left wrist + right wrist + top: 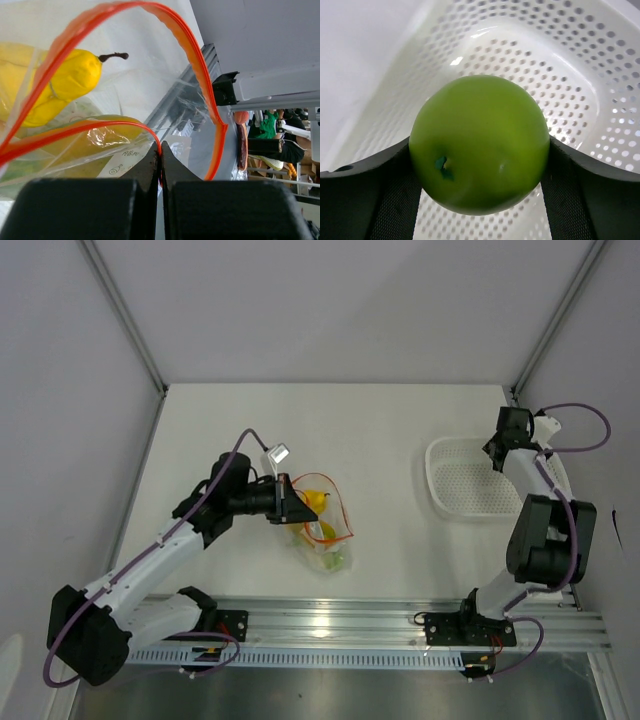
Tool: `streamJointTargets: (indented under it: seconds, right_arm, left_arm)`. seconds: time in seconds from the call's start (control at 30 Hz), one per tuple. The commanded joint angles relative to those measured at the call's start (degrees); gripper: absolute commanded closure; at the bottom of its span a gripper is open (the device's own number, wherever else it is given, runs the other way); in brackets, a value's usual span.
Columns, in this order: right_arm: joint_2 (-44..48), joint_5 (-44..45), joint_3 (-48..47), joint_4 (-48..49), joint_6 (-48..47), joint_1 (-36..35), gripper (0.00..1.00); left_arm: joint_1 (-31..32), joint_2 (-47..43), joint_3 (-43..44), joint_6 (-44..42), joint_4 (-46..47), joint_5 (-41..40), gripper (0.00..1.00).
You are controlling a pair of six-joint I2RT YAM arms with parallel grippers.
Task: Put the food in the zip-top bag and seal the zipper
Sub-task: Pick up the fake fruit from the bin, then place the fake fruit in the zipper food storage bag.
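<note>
Bag: limp clear plastic zip-top bag (322, 530), mid-bench, mouth gaping.
Left gripper (160, 157): pinching its thin orange-red zipper strip (207, 85).
Right gripper (498, 448): clamps smooth, firm round green apple (480, 142), above white mesh basket (560, 65), right edge.

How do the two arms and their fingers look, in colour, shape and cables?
Both arms, left arm and right arm, have white links with black joints. A purple cable loops along each. The left fingers are black wedges with thin tips; the right fingers are dark, with curved inner faces.
</note>
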State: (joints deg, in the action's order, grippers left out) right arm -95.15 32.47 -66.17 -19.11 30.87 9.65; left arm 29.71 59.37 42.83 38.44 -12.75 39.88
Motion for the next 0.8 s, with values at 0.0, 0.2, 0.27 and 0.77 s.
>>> streamJointTargets:
  seconds: [0.0,0.2,0.27,0.77]
  right_arm:
    - [10.76,-13.1,2.97,2.32,-7.65,-2.96,1.0]
    - [25.96,-27.0,3.69,-0.73,-14.79,-21.23,1.0]
    - [27.56,-31.91,0.19,-2.76,-14.0,-28.08,1.0]
    - [15.89,-23.34,-20.22,-17.18,-7.59,-71.6,0.99]
  left_arm:
    - [-0.36,-1.54,0.15,1.64,2.91,2.75,1.0]
    - [-0.27,-4.87,-0.11,1.64,1.24,1.61,0.99]
    - [-0.27,-6.19,-0.82,2.17,1.85,1.34,0.99]
    - [-0.18,-11.21,-5.21,4.46,5.63,0.64,0.99]
